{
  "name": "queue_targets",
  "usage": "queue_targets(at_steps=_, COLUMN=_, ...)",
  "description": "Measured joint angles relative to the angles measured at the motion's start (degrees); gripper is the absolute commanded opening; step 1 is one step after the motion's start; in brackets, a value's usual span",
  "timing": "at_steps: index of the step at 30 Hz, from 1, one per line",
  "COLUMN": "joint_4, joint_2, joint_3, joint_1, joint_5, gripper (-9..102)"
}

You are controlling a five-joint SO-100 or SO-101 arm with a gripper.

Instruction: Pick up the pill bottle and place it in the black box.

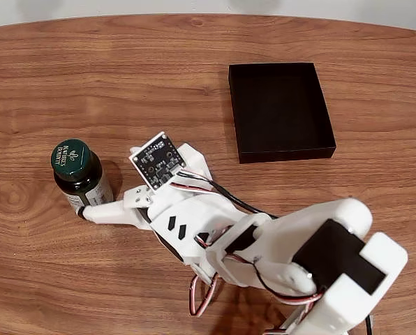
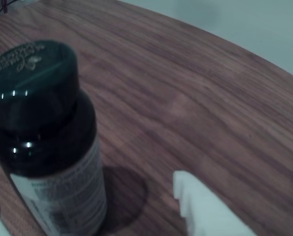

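Status, fixed view, L to R. The pill bottle [image 1: 80,174] stands upright on the wooden table [image 1: 124,77], just ahead of the gripper [image 1: 100,202] and at its tip. One white finger [image 1: 114,211] reaches the base of the bottle on the near side; a dark tip shows where they meet. The 2nd finger is not clear in this view. Behind the gripper sits a small circuit board [image 1: 160,160] w/ red, white and black wires [image 1: 208,185], then the white arm body [image 1: 313,258] toward bottom R. The black box [image 1: 281,110] lies well apart from the gripper, up and to the R, w/ nothing inside.

Progress (judgement): approach is about done; grasp not confirmed. Bottle rests on the table, not lifted. Remaining: close on bottle, lift, carry across to box, lower, release.

Gripper state: spread. In the wrist view the bottle [image 2: 48,142] sits at L, and a white fingertip [image 2: 200,206] sits at R w/ bare table [image 2: 195,88] between it and the bottle. A sliver of white at the bottom-L corner is prob. the other finger, touching or nearly so; cannot tell which.

View differences: fixed view gives box location, arm pose and board. Wrist view gives the gap betw. R finger and bottle, label print and cap top [image 2: 31,61] up close.
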Motion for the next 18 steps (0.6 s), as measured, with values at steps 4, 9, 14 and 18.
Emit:
queue_targets(at_steps=4, joint_4=0.0, joint_2=-1.6, joint_3=-2.7, joint_1=-0.5, joint_5=0.0, gripper=38)
queue_targets(at_steps=9, joint_4=1.5, joint_2=-3.3, joint_3=-5.4, joint_1=-2.0, joint_5=0.9, gripper=34)
queue_targets(at_steps=14, joint_4=2.5, joint_2=-4.3, joint_3=-7.3, joint_1=-3.3, joint_5=3.1, gripper=32)
queue_targets(at_steps=18, joint_4=2.5, joint_2=-6.0, joint_3=-8.2, joint_1=-4.0, joint_5=4.2, gripper=32)
